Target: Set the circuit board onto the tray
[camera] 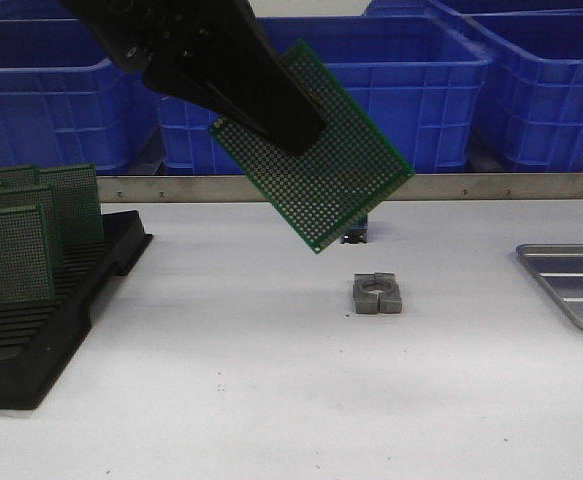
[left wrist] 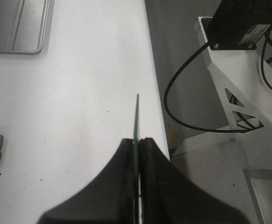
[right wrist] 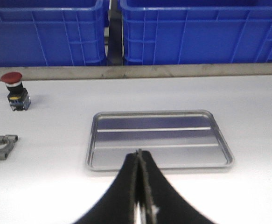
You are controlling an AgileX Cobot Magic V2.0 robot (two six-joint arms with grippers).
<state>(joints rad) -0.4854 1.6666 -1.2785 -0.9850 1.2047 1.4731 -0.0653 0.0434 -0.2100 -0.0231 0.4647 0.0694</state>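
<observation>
Circuit board (camera: 316, 150) in left tool (camera: 296, 135)

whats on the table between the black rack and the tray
In the front view, a grey metal clamp and the partly hidden red button are between the black rack and the tray.

White table (camera: 221, 380), black rack (camera: 41, 320), grey clamp (camera: 378, 295), tray (camera: 571, 280), red button (right wrist: 15, 91)
</observation>
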